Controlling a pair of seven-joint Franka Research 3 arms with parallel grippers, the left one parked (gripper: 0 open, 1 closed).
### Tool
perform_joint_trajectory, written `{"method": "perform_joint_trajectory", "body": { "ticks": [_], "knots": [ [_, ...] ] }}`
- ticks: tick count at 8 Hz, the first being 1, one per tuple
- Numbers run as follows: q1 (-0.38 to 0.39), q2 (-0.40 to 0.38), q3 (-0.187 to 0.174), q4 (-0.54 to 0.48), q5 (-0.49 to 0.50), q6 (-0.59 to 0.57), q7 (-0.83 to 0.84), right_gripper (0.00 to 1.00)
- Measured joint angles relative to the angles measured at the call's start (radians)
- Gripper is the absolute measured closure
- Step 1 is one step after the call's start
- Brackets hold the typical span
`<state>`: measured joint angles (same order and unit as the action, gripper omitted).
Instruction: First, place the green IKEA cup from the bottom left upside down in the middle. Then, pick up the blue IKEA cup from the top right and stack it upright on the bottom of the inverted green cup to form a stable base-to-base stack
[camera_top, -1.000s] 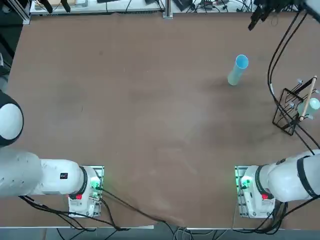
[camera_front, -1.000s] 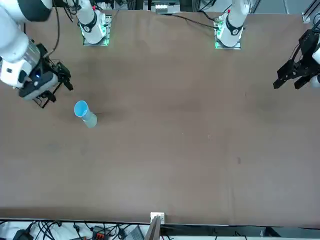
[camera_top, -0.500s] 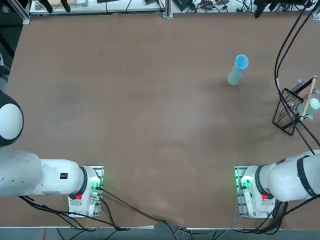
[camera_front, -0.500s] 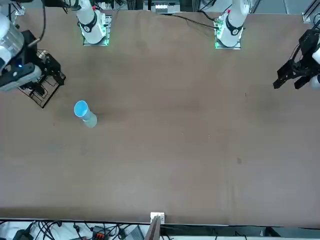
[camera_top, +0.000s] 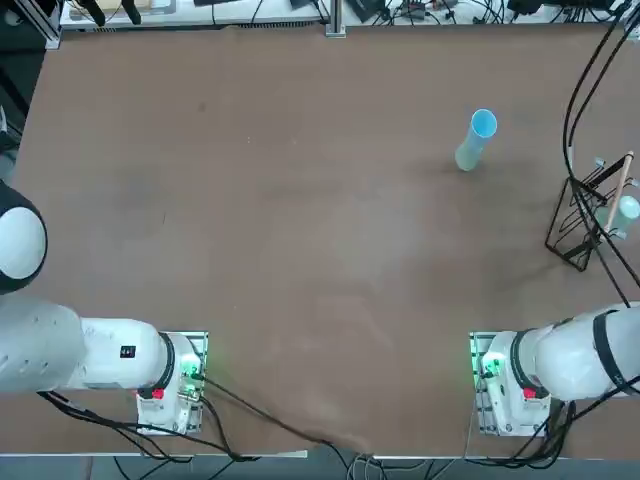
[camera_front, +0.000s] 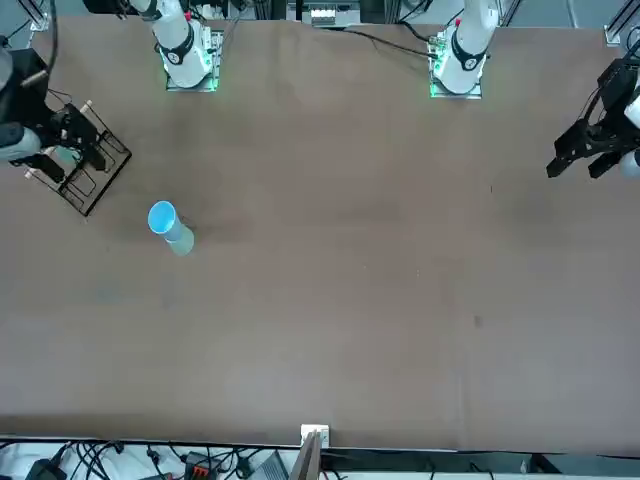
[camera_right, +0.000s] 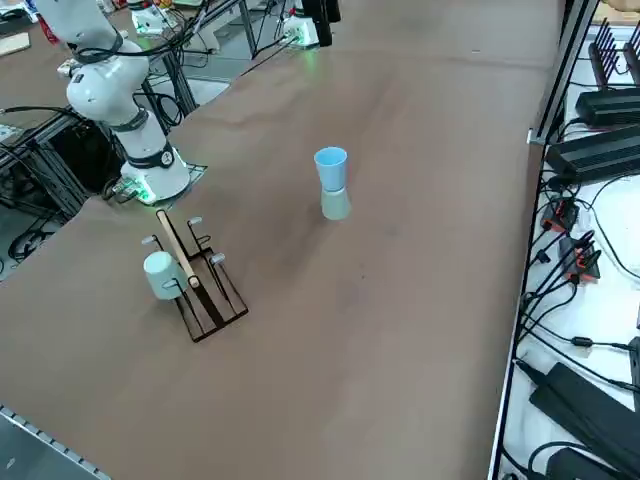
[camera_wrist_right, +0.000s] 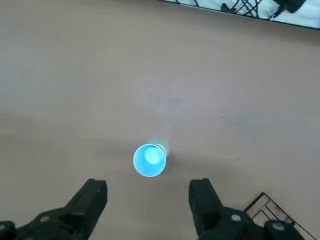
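Note:
The blue IKEA cup (camera_top: 483, 123) stands upright on the bottom of the inverted green IKEA cup (camera_top: 467, 156), at the far right of the table. The right side view shows the blue cup (camera_right: 331, 166) on top of the green one (camera_right: 336, 206), base to base. My right gripper (camera_wrist_right: 148, 200) is open and holds nothing. It hangs high, clear of the stack, and looks down into the blue cup (camera_wrist_right: 149, 160). In the front view the gripper (camera_front: 75, 130) is at the left edge, over the rack; it is out of the top view.
A black wire rack (camera_right: 205, 295) with a wooden rod and a pale mug (camera_right: 160, 275) stands near the table's right edge, between the stack and the right arm's base (camera_top: 505, 385). Cables (camera_top: 580, 90) hang above that side.
The right gripper has drawn away from the stack toward the table's right side and has left the top view. It stayed open. The two cups have not moved.

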<state>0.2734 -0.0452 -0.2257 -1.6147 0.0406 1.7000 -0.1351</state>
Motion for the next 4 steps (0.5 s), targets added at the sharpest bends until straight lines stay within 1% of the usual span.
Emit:
{"method": "perform_joint_trajectory", "body": {
  "ticks": [2, 4],
  "knots": [
    [-0.009, 0.035, 0.000, 0.073, 0.000, -0.070, 0.060, 0.00],
    [-0.009, 0.055, 0.002, 0.112, 0.000, -0.104, 0.100, 0.00]
  ]
}}
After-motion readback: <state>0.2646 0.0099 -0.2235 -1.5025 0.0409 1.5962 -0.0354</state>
